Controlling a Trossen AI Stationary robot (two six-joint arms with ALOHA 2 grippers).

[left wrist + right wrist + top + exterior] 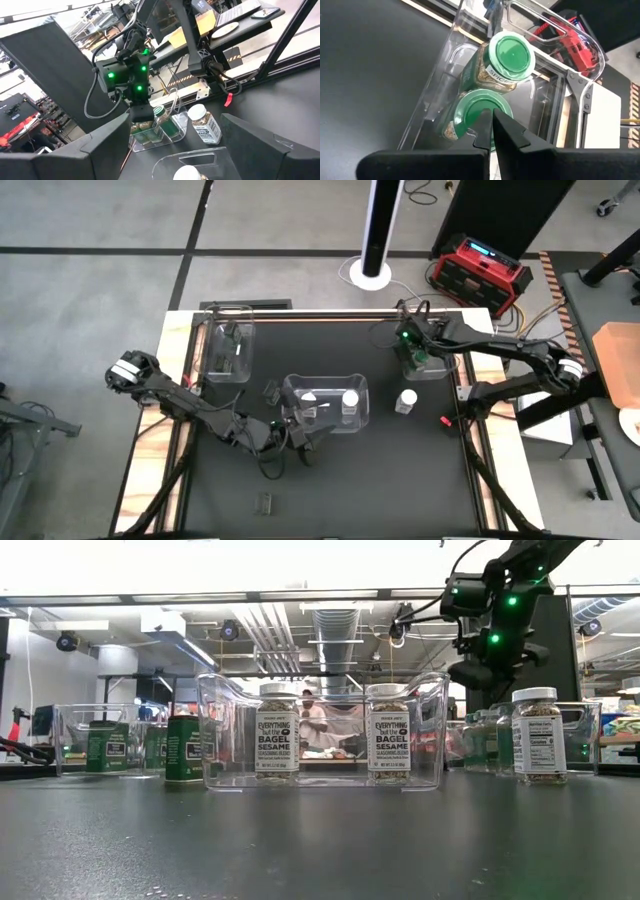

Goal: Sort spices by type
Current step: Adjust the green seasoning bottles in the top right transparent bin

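the right gripper (pixel 414 350) hangs over a small clear plastic bin (pixel 445 80) near the far right corner of the black tabletop (pixel 380 470), its dark fingers drawn together just above the lower of two green-lidded spice jars (pixel 507 57) that lie side by side in that bin; whether the fingertips touch the lid cannot be told. the left gripper (pixel 300 438) rests low at the near edge of a larger clear rectangular bin (pixel 362 416) in the middle of the tabletop, its jaws spread wide and holding nothing. two white-lidded sesame seasoning jars (pixel 277 730) stand upright inside that middle bin. a third white-lidded jar (pixel 406 401) stands alone on the tabletop between the middle bin and the right edge. a green tin (pixel 183 748) stands just left of the middle bin, and a third clear bin (pixel 228 352) with green tins sits near the far left corner.
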